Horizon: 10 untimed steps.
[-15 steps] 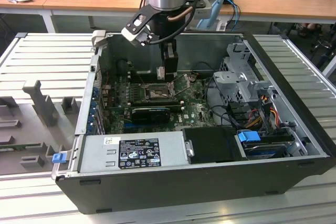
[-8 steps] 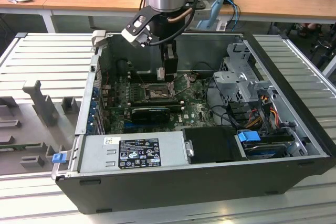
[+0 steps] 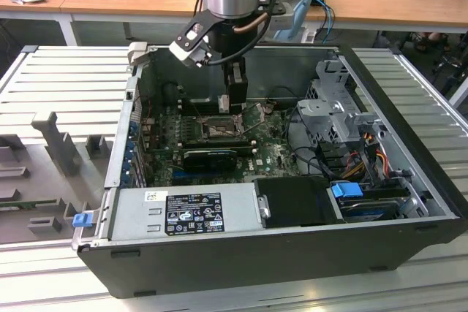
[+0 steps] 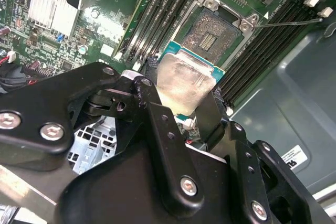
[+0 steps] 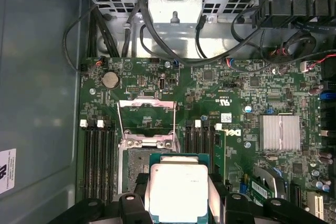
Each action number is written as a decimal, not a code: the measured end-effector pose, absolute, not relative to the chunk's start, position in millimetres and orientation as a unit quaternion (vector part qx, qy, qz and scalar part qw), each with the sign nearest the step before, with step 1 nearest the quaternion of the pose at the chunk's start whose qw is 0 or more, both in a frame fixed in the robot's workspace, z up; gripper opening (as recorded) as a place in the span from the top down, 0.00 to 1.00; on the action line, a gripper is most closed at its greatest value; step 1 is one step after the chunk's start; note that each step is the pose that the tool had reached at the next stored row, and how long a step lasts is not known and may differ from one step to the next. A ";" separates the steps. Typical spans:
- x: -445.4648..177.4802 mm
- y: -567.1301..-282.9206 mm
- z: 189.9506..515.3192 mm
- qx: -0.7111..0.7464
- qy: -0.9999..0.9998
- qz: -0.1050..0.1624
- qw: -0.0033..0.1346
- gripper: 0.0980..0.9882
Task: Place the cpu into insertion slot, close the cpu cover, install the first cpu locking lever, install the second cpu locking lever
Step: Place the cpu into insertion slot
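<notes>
The cpu (image 4: pixel 185 81) is a flat square chip with a pale, dull metal face and a green edge. The gripper (image 4: pixel 181 94) grasps it, with 2 black fingers (image 4: pixel 156 109) clamped on opposite sides. It hangs tilted, just beside and partly over the insertion slot (image 4: pixel 212 35), a dark square socket with a silvery rim and a grainy contact field that is bare. I cannot tell if the chip touches the rim.

In the first wrist view the cpu cover (image 5: pixel 146 102), a thin silvery frame, stands open behind the socket. Long black memory slots (image 5: pixel 100 161) lie on both sides of the socket. There are also 1 ribbed silver heatsink (image 5: pixel 279 132) and 1 round coin battery (image 5: pixel 109 80) on the green board. In the exterior view the arm reaches down into the open computer case (image 3: pixel 241 246).
</notes>
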<state>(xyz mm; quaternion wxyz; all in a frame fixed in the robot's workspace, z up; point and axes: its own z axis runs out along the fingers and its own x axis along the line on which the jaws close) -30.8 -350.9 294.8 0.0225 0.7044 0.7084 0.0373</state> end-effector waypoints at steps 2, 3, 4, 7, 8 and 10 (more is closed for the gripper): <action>-30.8 -350.9 294.3 0.704 0.708 0.037 0.023 0.52; -30.8 -350.9 294.1 0.704 0.708 0.037 0.022 0.52; -30.8 -350.9 293.9 0.704 0.708 0.037 0.022 0.52; -30.8 -350.8 292.9 0.704 0.708 0.037 0.022 0.52; -30.8 -350.9 292.6 0.704 0.708 0.037 0.022 0.52; -30.8 -350.9 292.0 0.704 0.708 0.037 0.022 0.52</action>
